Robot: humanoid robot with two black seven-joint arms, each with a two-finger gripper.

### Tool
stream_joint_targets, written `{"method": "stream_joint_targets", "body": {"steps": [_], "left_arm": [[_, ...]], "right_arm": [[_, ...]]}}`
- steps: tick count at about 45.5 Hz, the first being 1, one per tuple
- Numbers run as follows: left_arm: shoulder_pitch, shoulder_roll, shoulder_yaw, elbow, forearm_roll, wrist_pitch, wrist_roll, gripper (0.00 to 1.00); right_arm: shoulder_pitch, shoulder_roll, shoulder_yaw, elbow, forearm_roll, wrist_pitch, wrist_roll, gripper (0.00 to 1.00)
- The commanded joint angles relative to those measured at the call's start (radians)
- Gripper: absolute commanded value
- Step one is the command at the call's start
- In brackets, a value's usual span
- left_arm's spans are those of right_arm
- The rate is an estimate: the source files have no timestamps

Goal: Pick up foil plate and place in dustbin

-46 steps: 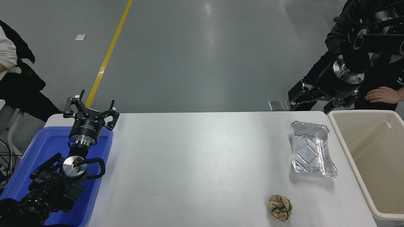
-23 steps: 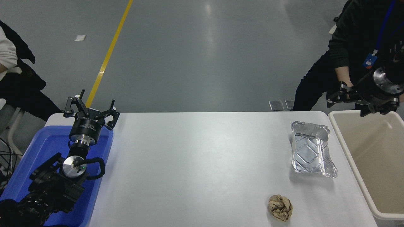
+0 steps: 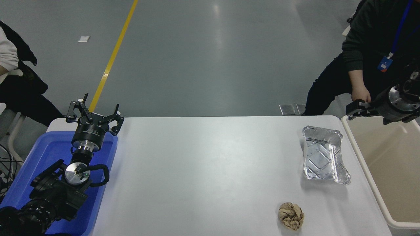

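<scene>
The foil plate (image 3: 325, 155) lay on the white desk (image 3: 203, 170) at its right side, close beside the dustbin (image 3: 384, 157), whose left wall ran just to its right. Its long axis ran near to far, slightly slanted, open face up, and nothing held it.

The right gripper (image 3: 356, 109) hung above the far left corner of the dustbin, beyond and a little to the right of the plate, so the plate lay nearer the camera and to the left of the jaws. Those jaws were open and empty. This arm was by far the nearer one, and a reach would probably have to come down and toward the near side.

The left gripper (image 3: 94, 114) sat parked well apart over a blue tub (image 3: 29, 177) at the desk's left end, jaws spread and holding nothing.

A crumpled brown paper ball (image 3: 291, 215) rested near of the plate, apart from it. A person's hand (image 3: 360, 93) hovered just behind the right gripper; beyond lay grey floor with a yellow line (image 3: 113, 55).
</scene>
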Motion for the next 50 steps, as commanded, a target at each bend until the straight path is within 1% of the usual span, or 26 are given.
{"method": "stream_joint_targets", "body": {"steps": [1, 5, 8, 14, 21, 29, 44, 50], "left_arm": [[0.000, -0.001, 0.000, -0.001, 0.000, 0.000, 0.000, 0.99], [-0.002, -0.001, 0.000, 0.001, 0.000, 0.000, 0.000, 0.99], [0.000, -0.001, 0.000, -0.001, 0.000, 0.000, 0.000, 0.99], [0.000, -0.001, 0.000, -0.001, 0.000, 0.000, 0.000, 0.99], [-0.002, -0.001, 0.000, -0.001, 0.000, 0.000, 0.000, 0.99], [0.000, -0.001, 0.000, -0.001, 0.000, 0.000, 0.001, 0.99], [0.000, -0.001, 0.000, -0.001, 0.000, 0.000, 0.000, 0.99], [0.000, -0.001, 0.000, -0.001, 0.000, 0.000, 0.000, 0.99]], "right_arm": [[-0.143, 0.103, 0.041, -0.021, -0.135, -0.103, 0.015, 1.00], [-0.204, 0.147, 0.041, -0.072, -0.198, -0.199, 0.015, 1.00], [-0.236, 0.169, 0.041, -0.106, -0.223, -0.236, 0.018, 1.00], [-0.292, 0.173, 0.042, -0.153, -0.225, -0.259, 0.034, 1.00], [-0.374, 0.175, 0.041, -0.224, -0.226, -0.327, 0.061, 1.00], [-0.451, 0.173, 0.041, -0.273, -0.226, -0.397, 0.077, 1.00], [-0.579, 0.170, 0.047, -0.350, -0.203, -0.566, 0.077, 0.99], [-0.603, 0.164, 0.047, -0.353, -0.203, -0.632, 0.077, 0.96]]}}
